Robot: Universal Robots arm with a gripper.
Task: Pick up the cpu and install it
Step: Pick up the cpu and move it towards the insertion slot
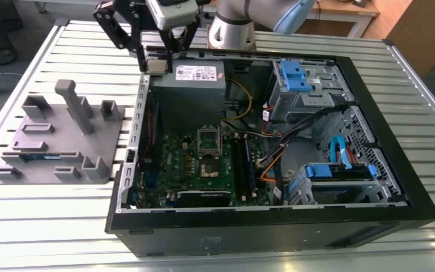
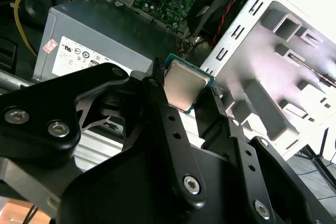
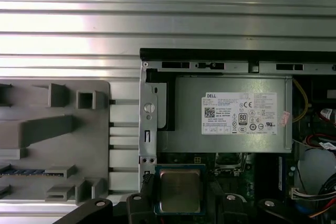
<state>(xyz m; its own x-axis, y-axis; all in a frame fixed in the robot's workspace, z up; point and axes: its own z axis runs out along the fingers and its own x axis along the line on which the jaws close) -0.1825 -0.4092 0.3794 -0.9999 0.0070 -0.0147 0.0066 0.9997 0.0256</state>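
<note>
The surface is a metal table [image 1: 51,226] of long ribbed slats. Behind it there is a workshop floor and a wooden bench. On the table lies an open black computer case [image 1: 278,226], and it takes most of the middle and the side at the exterior view's right. A grey moulded holder [image 1: 47,144] with slots and posts lies beside the case, near the table edge at the exterior view's left. One of its slots holds a memory stick [image 3: 21,171].

Inside the case, the green motherboard [image 1: 202,175] lies flat with the silver socket frame [image 1: 208,148] in its middle. The grey power supply [image 1: 191,93] sits at the far end of the case.

The arm [image 1: 237,22] stands at the far edge of the table and reaches over the far corner of the case. The gripper [image 1: 157,63] hangs there and points down, above the case wall beside the power supply. Its two black fingers [image 2: 163,111] are closed on the cpu [image 2: 184,85] and press on two opposite edges of it. The cpu is in the air, with its metal top turned toward the wrist cameras.
</note>
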